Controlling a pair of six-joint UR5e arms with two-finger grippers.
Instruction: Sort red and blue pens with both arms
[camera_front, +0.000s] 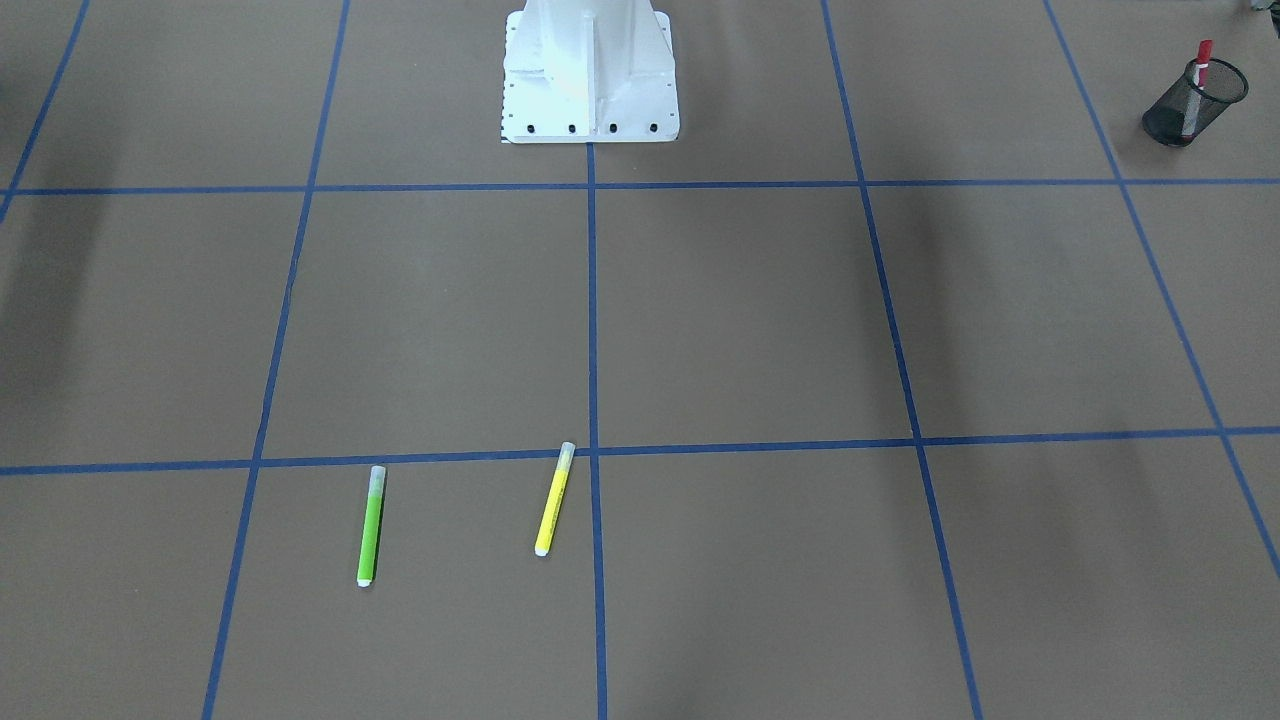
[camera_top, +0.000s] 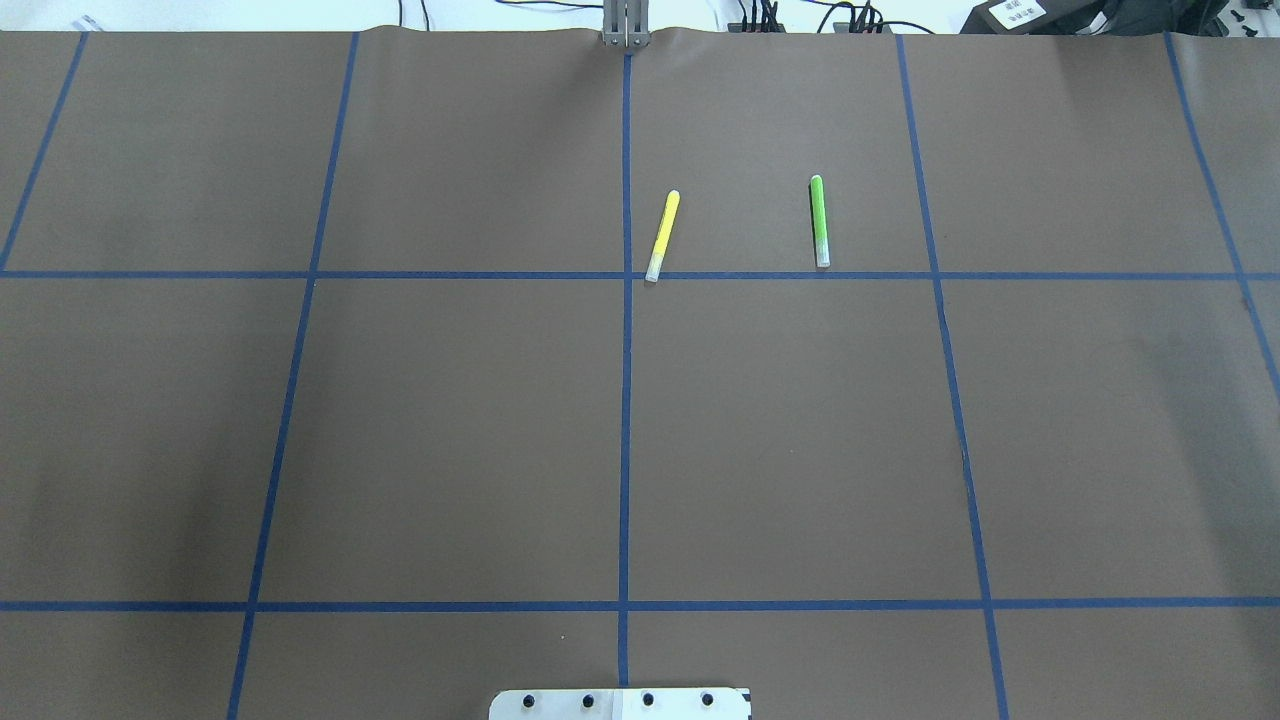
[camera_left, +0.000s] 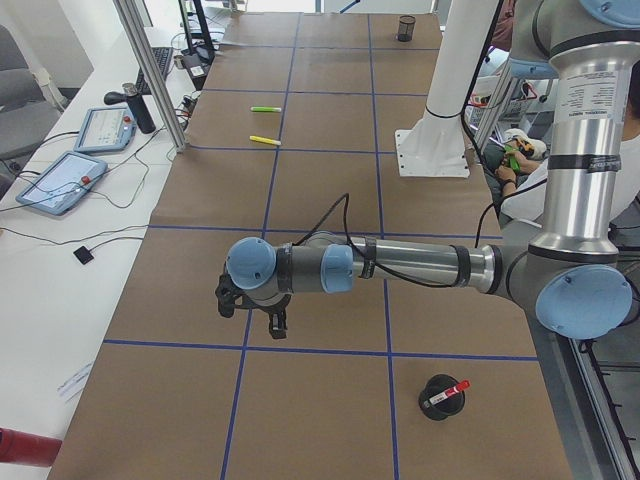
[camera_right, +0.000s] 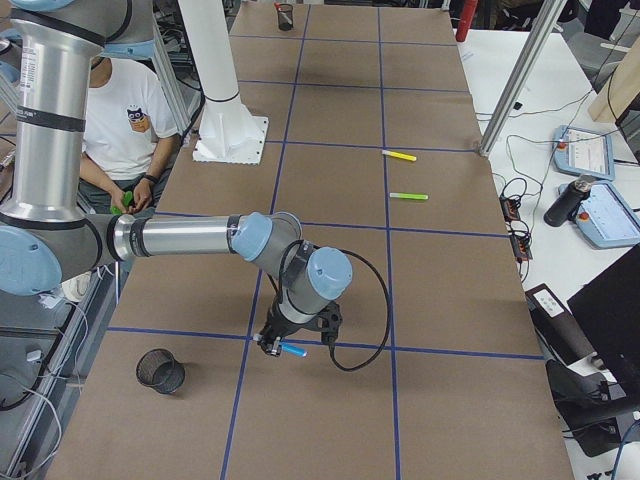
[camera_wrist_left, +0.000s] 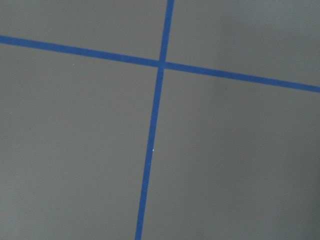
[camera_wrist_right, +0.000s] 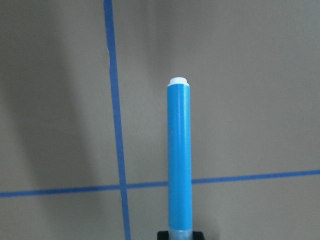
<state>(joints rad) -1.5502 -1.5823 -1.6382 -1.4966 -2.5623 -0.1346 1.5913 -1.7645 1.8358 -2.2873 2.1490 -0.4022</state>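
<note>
The blue pen (camera_wrist_right: 179, 160), a blue highlighter with a white end, juts forward from my right gripper (camera_wrist_right: 180, 234), which is shut on its capped end. In the exterior right view the right gripper (camera_right: 283, 343) holds the blue pen (camera_right: 294, 350) low over the table, right of an empty black mesh cup (camera_right: 160, 371). The red pen (camera_front: 1202, 58) stands in another black mesh cup (camera_front: 1195, 105). My left gripper (camera_left: 272, 322) hangs over bare table, up-table from that cup (camera_left: 440, 397); I cannot tell whether it is open or shut.
A green highlighter (camera_top: 819, 220) and a yellow highlighter (camera_top: 663, 235) lie side by side on the table. The white robot pedestal (camera_front: 590, 70) stands mid-table. A person (camera_right: 125, 120) sits behind the robot. Tablets (camera_left: 60, 180) and cables lie on the side bench.
</note>
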